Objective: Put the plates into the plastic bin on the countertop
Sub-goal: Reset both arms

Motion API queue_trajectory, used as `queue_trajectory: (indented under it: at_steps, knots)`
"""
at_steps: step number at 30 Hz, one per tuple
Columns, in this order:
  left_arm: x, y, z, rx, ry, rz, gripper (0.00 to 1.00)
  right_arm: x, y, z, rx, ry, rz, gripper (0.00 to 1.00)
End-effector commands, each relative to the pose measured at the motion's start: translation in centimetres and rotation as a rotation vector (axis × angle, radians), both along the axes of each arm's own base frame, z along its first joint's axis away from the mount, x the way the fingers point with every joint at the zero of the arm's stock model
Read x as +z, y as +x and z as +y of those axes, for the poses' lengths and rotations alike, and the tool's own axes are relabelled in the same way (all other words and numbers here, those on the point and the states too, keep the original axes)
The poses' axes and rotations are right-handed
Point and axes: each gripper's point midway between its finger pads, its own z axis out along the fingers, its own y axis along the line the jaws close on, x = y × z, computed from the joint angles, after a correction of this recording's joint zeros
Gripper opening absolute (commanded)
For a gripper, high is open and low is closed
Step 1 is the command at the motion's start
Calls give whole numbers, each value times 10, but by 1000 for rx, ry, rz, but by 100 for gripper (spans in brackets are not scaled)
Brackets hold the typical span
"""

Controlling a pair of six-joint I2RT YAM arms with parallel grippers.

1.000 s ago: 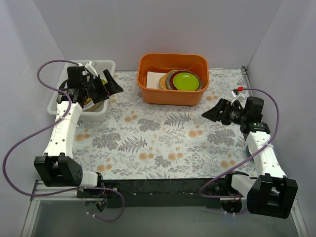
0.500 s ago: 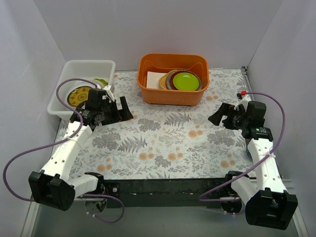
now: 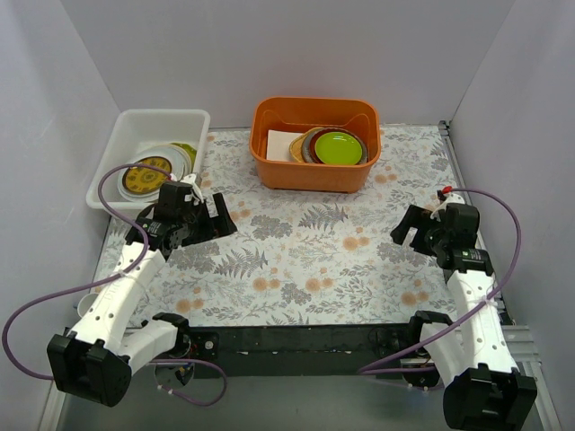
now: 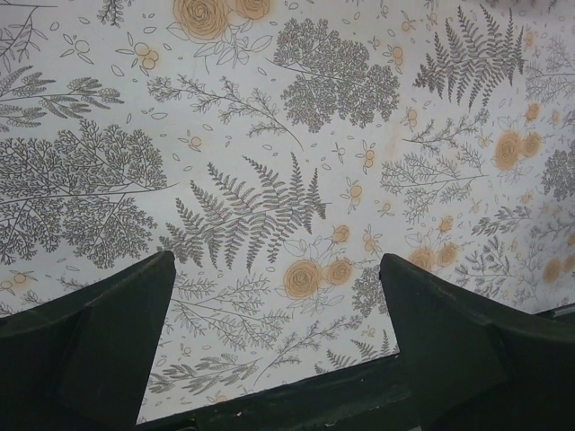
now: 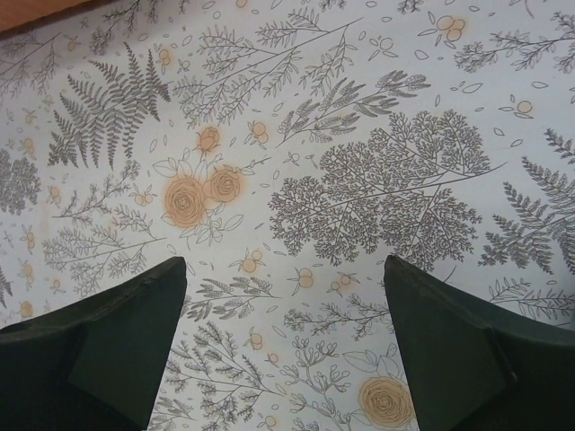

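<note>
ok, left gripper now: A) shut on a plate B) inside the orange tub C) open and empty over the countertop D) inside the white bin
C: the left wrist view shows the left gripper open with only bare countertop in the gap, and the top view puts it outside the plastic bin.

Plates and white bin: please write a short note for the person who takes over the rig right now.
Left end effector: open, empty, over the countertop near the white bin.
Right end effector: open, empty, over the countertop.
Plates: a stack lies in the white bin.
Done: no plate lies loose on the countertop.
To do: perhaps nothing; the orange tub holds other plates, so check them.
</note>
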Motion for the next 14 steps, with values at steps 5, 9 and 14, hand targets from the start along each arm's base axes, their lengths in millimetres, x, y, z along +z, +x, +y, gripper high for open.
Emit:
queue_trajectory:
  at_steps: [5, 9, 14]
  knots:
    - [20, 14, 0, 10, -8, -113, 98, 9, 4, -12, -61, -46, -43, 98]
    - [20, 17, -6, -15, -25, -123, 98, 9, 6, -11, -54, -40, -45, 98]
    - [24, 23, -15, -60, -49, -144, 98, 9, 8, -10, -52, -41, -56, 98]
